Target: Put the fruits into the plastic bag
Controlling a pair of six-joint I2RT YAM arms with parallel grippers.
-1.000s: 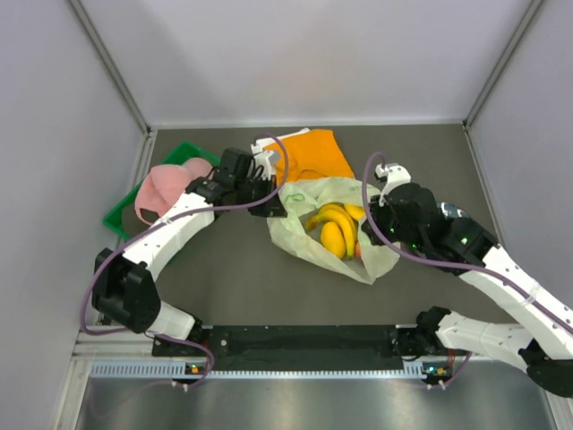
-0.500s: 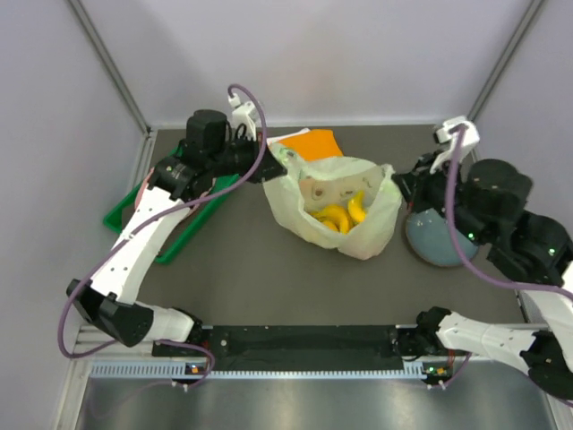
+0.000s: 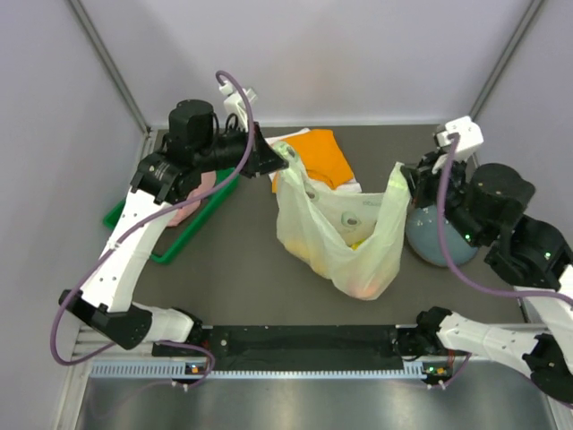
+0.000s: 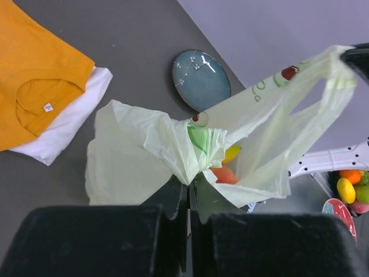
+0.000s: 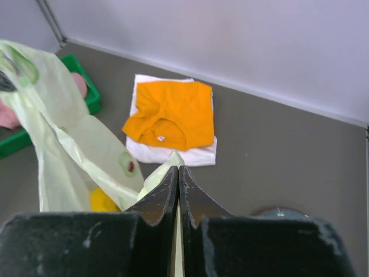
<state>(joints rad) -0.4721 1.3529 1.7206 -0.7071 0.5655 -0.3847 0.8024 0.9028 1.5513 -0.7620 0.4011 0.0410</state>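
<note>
You had the left gripper pressed together on a gathered handle of the plastic bag, and the right gripper pinching the opposite handle, its jaws closed with only thin film between them. Holding the two handles raised and apart let the bag hang between the arms like a sling with its mouth stretched, which I judge was meant to let the load settle to the bottom. The fruits sat low inside the bag: yellow showed through the mouth in the left wrist view, with something reddish-orange beside it that I could not identify. Whether the bag's bottom rested on the table or hung just above it, I could not tell. The orange cloth lay behind the bag and the blue-grey plate just beside it on the right arm's side, both outside it. No banana showed loose on the table, so the task looked about done; either thin handle slipping free was the risk
</note>
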